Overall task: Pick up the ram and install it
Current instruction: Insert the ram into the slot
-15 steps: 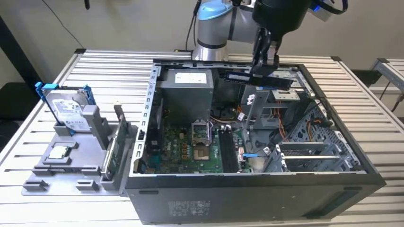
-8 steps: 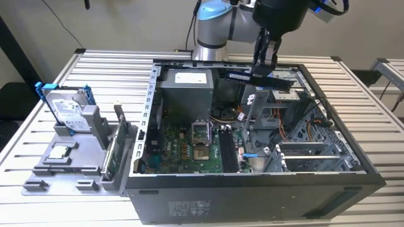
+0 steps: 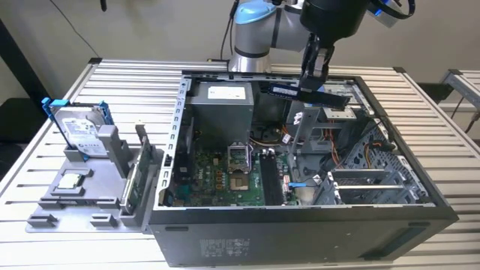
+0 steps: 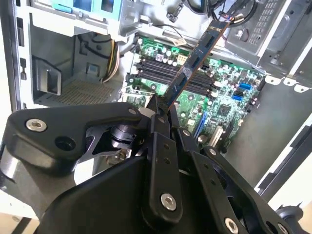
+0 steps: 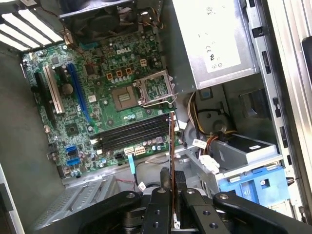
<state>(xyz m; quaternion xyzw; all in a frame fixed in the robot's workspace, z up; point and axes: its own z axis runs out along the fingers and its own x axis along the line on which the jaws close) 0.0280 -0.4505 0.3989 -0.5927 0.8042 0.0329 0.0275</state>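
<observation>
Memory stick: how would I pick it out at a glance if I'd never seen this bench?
Find the big open computer case on the slatted table. Over its open side, the arm's jaws pinch a long, narrow dark stick. Unlike the green card and silver drive standing outside the case, it hangs in the air.

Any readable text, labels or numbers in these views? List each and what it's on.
Nothing can be quoted reliably.
Label on the power supply: print too small to read.
Label on the hard drive: blurred.
Sticker on the computer case: too small.
Pale label on the ram, held in the gripper: unreadable.
</observation>
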